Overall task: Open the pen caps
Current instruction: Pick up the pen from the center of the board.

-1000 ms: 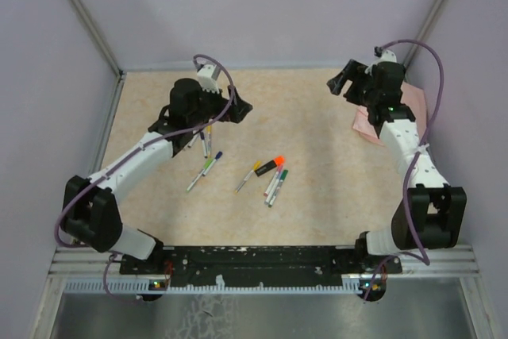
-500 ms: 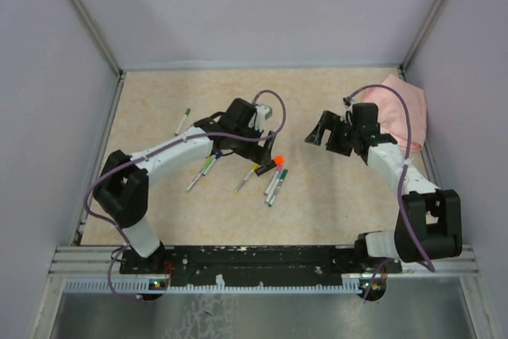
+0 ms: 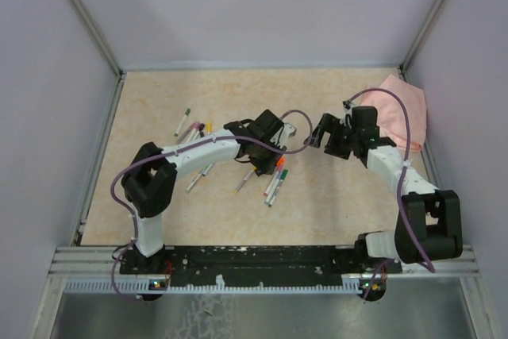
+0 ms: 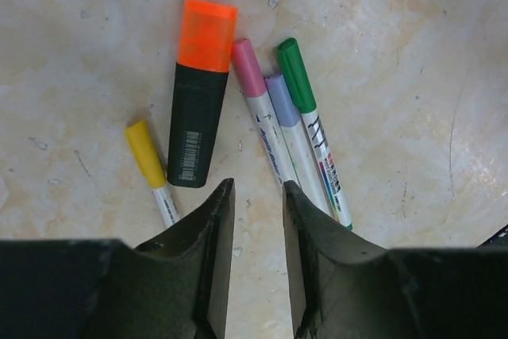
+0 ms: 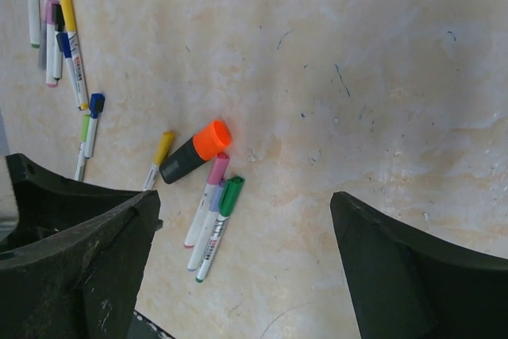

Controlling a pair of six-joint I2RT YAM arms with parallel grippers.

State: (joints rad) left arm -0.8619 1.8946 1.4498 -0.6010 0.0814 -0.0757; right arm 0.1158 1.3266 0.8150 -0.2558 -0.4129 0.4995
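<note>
Capped pens lie in a cluster at the table's middle (image 3: 274, 179). In the left wrist view I see a black highlighter with an orange cap (image 4: 206, 33), with a pink cap (image 4: 248, 67), a purple cap (image 4: 281, 99) and a green cap (image 4: 296, 75) on slim white pens to its right, and a yellow cap (image 4: 146, 154) on another to its left. My left gripper (image 4: 258, 188) hovers just short of them, its jaws a narrow gap apart with only bare table between. My right gripper (image 5: 246, 202) stands wide open above the table, to the right of the cluster and holding nothing.
A second group of capped pens (image 3: 194, 129) lies at the back left, also seen in the right wrist view (image 5: 57, 33). Two more pens, one with a blue cap (image 5: 96, 105), lie left of the cluster. A pink cloth (image 3: 401, 109) sits at the right edge.
My left arm swung right from the back-left pens to the middle cluster, and its jaws narrowed. My right arm moved left, away from the pink cloth toward the centre.
</note>
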